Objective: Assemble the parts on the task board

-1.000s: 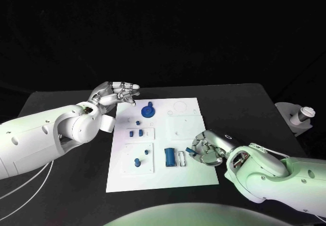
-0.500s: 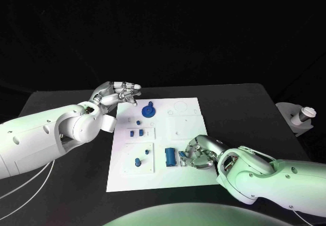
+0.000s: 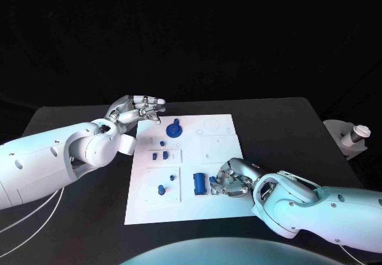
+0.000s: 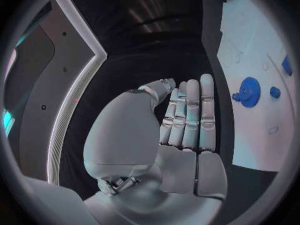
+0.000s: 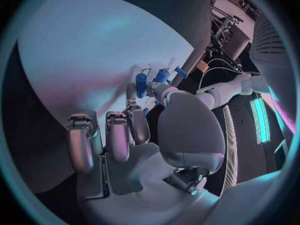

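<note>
The white task board [image 3: 215, 210] lies mid-table. On it are a round blue part [image 3: 174, 131] at the far end, small blue pieces [image 3: 162, 155] in the middle, a blue peg [image 3: 162, 190] and an upright blue block [image 3: 199, 184] near the front. My right hand [image 3: 232, 178] rests low over the board's front right and pinches a small blue part [image 3: 213, 180] just beside the block. In the right wrist view the thumb and a finger close round that blue part [image 5: 142, 86] above the board [image 5: 81, 50]. My left hand [image 3: 140, 107] hovers off the board's far left corner, fingers straight, holding nothing [image 4: 184, 125].
A white stand with a small white cup-like object [image 3: 353, 138] sits off the table's right edge. Bare black table [image 3: 286, 121] stretches right of the board, and my left arm [image 3: 72, 154] lies along the board's left side.
My right hand has moved left across the board with the small blue part, up to the blue block. The left hand has stayed where it was.
</note>
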Available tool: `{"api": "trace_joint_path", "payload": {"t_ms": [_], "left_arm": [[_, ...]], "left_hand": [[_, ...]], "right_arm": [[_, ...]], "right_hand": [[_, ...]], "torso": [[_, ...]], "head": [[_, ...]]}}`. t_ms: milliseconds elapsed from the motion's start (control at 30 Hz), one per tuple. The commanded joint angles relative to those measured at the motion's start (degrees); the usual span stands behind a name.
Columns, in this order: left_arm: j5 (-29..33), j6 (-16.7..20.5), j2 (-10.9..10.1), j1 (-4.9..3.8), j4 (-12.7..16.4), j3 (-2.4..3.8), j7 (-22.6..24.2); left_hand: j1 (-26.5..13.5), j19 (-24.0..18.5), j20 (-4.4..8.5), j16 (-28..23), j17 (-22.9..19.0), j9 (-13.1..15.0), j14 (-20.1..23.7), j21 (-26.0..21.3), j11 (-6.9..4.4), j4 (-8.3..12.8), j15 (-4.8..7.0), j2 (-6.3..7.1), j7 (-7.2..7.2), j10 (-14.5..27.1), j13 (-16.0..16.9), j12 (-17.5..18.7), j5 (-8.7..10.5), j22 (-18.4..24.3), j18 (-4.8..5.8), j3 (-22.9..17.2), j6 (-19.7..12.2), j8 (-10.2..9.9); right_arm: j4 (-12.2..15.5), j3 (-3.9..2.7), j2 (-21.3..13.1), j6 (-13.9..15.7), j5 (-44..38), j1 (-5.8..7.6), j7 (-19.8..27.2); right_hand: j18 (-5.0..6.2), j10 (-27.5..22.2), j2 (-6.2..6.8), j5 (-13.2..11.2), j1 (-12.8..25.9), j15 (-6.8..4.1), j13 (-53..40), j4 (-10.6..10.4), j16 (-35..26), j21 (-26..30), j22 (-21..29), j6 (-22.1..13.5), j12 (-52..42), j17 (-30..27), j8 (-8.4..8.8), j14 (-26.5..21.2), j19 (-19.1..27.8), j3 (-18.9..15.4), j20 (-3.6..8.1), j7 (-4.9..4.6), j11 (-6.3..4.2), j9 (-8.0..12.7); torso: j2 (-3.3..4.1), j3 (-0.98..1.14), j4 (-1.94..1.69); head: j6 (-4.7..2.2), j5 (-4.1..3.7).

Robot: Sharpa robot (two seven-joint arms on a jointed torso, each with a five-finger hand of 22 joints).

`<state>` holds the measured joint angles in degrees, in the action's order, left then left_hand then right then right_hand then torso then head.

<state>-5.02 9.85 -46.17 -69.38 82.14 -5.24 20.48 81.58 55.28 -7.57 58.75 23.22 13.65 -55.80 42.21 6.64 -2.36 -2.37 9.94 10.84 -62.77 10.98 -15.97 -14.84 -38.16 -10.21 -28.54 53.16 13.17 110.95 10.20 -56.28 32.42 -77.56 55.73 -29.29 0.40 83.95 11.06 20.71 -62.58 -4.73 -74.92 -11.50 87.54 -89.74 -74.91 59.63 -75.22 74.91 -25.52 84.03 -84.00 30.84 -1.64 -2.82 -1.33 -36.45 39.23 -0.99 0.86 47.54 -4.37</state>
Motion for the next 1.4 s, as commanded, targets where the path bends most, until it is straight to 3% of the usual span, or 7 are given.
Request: {"api": "trace_joint_path", "payload": {"t_ms": [33,433,500,833,1133,1333,1400], "left_arm": [[-0.1,-1.0,0.0,-0.03,0.2,0.04,0.2],[-0.1,-1.0,-0.1,-0.03,0.1,0.04,0.2],[-0.1,-1.0,-0.1,-0.03,0.1,0.04,0.1],[-0.1,-1.0,-0.2,-0.03,0.0,0.02,0.0],[-0.1,-1.0,-0.3,-0.03,-0.1,0.01,-0.1],[-0.1,-0.9,-0.4,-0.03,-0.1,-0.01,-0.1],[-0.1,-0.9,-0.4,-0.03,-0.1,-0.02,-0.1]], "left_hand": [[0.2,-0.4,-0.19,-0.2,-0.1,-0.1,0.2,0.3,0.13,0.3,-0.33,-0.32,0.14,0.4,0.1,-0.3,-0.24,-0.1,-0.26,0.0,-0.2,-0.3],[0.2,-0.4,-0.19,-0.2,-0.1,-0.1,0.2,0.3,0.13,0.3,-0.33,-0.32,0.14,0.4,0.1,-0.3,-0.24,-0.1,-0.26,0.0,-0.2,-0.3],[0.2,-0.4,-0.19,-0.2,-0.1,-0.1,0.2,0.3,0.13,0.3,-0.33,-0.32,0.14,0.4,0.1,-0.3,-0.24,-0.1,-0.26,0.0,-0.2,-0.3],[0.2,-0.4,-0.19,-0.2,-0.1,-0.1,0.2,0.3,0.13,0.3,-0.33,-0.32,0.14,0.4,0.1,-0.3,-0.24,-0.1,-0.26,0.0,-0.2,-0.3],[0.2,-0.4,-0.19,-0.2,-0.1,-0.1,0.2,0.3,0.13,0.3,-0.33,-0.32,0.14,0.4,0.1,-0.3,-0.24,-0.1,-0.26,0.0,-0.2,-0.3],[0.2,-0.4,-0.19,-0.2,-0.1,-0.1,0.2,0.4,0.15,0.4,-0.35,-0.32,0.17,0.4,0.1,-0.4,-0.28,-0.2,-0.25,0.0,-0.2,-0.3],[0.2,-0.4,-0.19,-0.2,-0.1,-0.1,0.2,0.4,0.15,0.4,-0.35,-0.32,0.17,0.4,0.1,-0.4,-0.28,-0.2,-0.25,0.0,-0.2,-0.3]], "right_arm": [[0.0,0.15,0.3,-1.2,0.1,-0.25,-0.4],[0.3,0.14,0.4,-1.5,-0.6,-0.25,0.0],[0.3,0.14,0.4,-1.3,-0.7,-0.25,0.1],[0.5,0.14,0.1,-0.3,-1.7,-0.26,0.3],[1.0,0.13,-0.8,-0.7,-2.1,-0.26,1.1],[1.7,0.13,-2.0,-2.3,-1.9,-0.25,2.8],[2.0,0.13,-2.3,-2.7,-1.8,-0.25,3.4]], "right_hand": [[-0.40,1.2,-0.15,-0.6,1.0,-0.43,-6.7,-0.7,0.4,-0.3,-15.1,0.8,-0.4,10.0,-0.22,5.0,-6.0,-0.3,0.42,0.52,-0.46,-0.1],[-0.40,1.4,0.98,-2.1,3.4,-0.50,-6.9,-2.6,0.4,-0.3,-15.1,1.0,-0.6,10.1,-0.50,5.0,-6.0,-2.4,0.54,0.54,-0.49,-0.2],[-0.40,1.4,1.65,0.3,4.6,-0.48,-6.9,-3.6,0.4,-0.3,-15.1,1.1,-0.6,10.1,-0.60,5.0,-6.0,-3.8,0.55,0.52,-0.47,-0.3],[-0.40,1.3,1.68,1.8,7.0,-0.47,-6.8,-5.1,0.4,-0.3,-15.1,1.0,-0.3,9.9,-0.63,4.9,-6.0,-7.1,0.55,0.51,-0.45,-0.3],[-0.40,1.3,1.32,0.5,7.6,-0.53,-6.9,-4.9,0.4,-0.3,-15.1,0.9,-0.3,10.0,-0.66,5.0,-6.0,-9.0,0.58,0.62,-0.52,-0.3],[-0.40,1.3,1.69,-8.4,1.9,-0.53,-7.0,-3.3,0.4,-0.3,-15.1,0.8,-0.3,10.1,-0.71,5.0,-6.0,-10.2,0.59,0.60,-0.51,-0.2],[-0.40,1.3,1.88,-9.3,1.5,-0.51,-7.0,-3.5,0.4,-0.3,-15.1,0.7,-0.3,10.1,-0.67,5.0,-6.0,-10.7,0.57,0.54,-0.47,-0.2]], "torso": [[-0.02,-0.03,-0.01],[0.02,-0.01,-0.01],[0.00,-0.01,0.01],[-0.01,0.02,0.03],[-0.03,0.00,0.03],[-0.03,-0.02,0.04],[-0.02,-0.04,0.06]], "head": [[-0.01,0.02],[0.14,0.22],[0.13,0.23],[0.11,0.28],[0.06,0.32],[0.07,0.48],[0.06,0.47]]}}
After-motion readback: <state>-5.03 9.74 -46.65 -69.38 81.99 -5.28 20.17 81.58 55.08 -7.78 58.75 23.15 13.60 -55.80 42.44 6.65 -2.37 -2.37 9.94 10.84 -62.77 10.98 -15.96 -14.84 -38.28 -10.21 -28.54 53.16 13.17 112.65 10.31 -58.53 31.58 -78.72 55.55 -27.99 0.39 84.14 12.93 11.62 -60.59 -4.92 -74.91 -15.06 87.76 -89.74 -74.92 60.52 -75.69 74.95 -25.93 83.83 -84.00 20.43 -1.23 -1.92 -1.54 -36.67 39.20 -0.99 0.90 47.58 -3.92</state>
